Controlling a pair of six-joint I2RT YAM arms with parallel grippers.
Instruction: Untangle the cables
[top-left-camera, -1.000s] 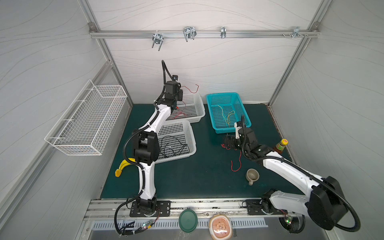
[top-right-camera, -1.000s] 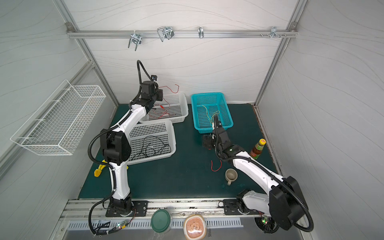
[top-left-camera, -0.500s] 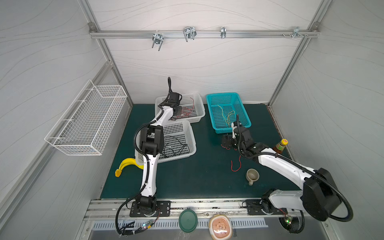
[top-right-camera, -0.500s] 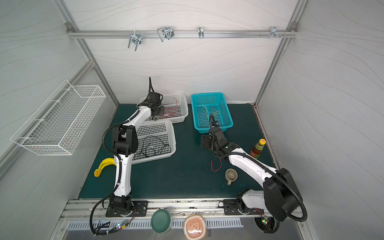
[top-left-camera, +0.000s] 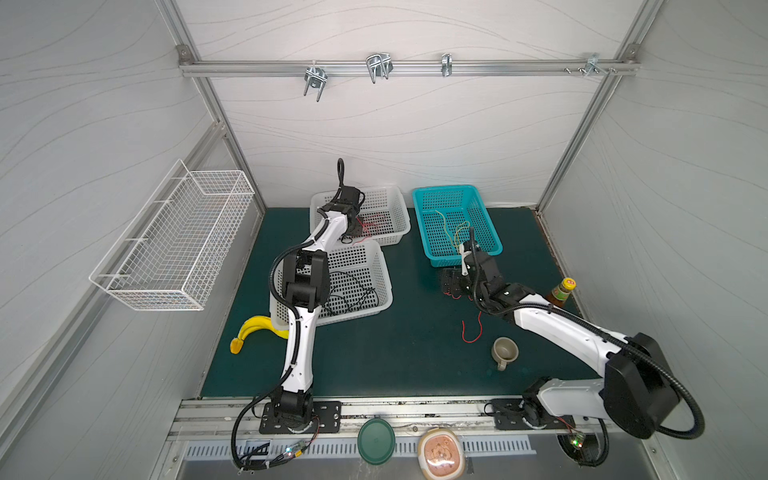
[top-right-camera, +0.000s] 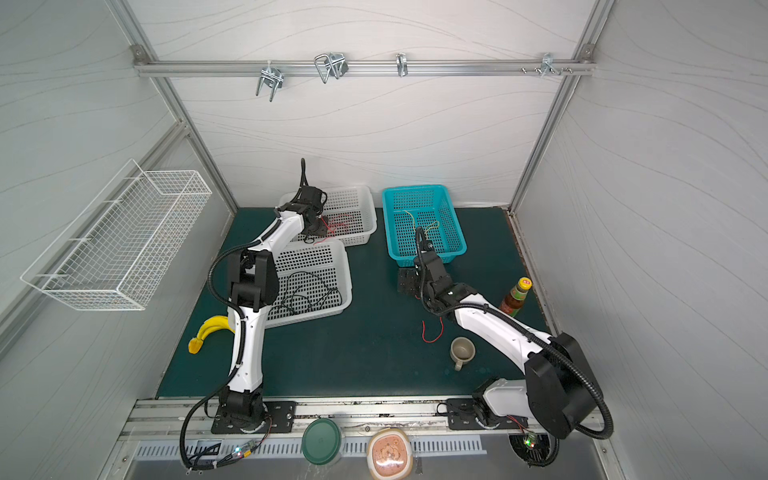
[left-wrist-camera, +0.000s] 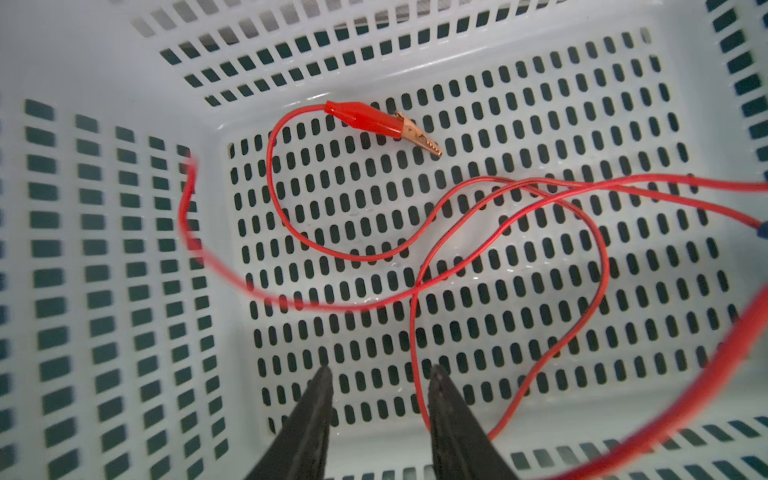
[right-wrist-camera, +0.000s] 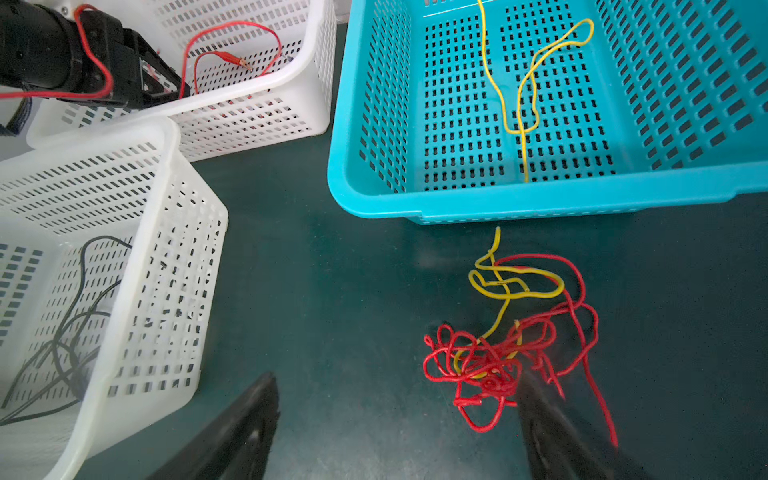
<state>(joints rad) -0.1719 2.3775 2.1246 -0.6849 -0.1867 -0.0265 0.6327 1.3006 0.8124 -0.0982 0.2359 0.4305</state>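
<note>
My left gripper (left-wrist-camera: 379, 374) hangs open inside the far white basket (top-left-camera: 395, 199). A red cable with a clip end (left-wrist-camera: 374, 118) lies loose on the basket floor, one strand running beside a finger (left-wrist-camera: 440, 399). Another red strand drapes over that gripper's body (right-wrist-camera: 89, 45). My right gripper (right-wrist-camera: 399, 386) stands wide open just above the green mat. A tangle of red and yellow cables (right-wrist-camera: 498, 353) lies by its fingertip (right-wrist-camera: 536, 399); a red tail (top-left-camera: 471, 332) trails forward. A yellow cable (right-wrist-camera: 523, 83) rests in the teal basket (top-left-camera: 428, 257). Black cables (top-left-camera: 349, 291) sit in the near white basket (top-left-camera: 382, 270).
A banana (top-left-camera: 253, 328) lies left of the near basket. A mug (top-left-camera: 504, 352) and a sauce bottle (top-left-camera: 562, 291) stand close to the right arm. A wire rack (top-left-camera: 174, 237) hangs on the left wall. A green lid (top-left-camera: 376, 439) and a bowl (top-left-camera: 440, 453) sit at the front rail.
The left gripper has come down from above into the far basket and opened, and the red cable now lies loose there. The right gripper has shifted slightly towards the tangle.
</note>
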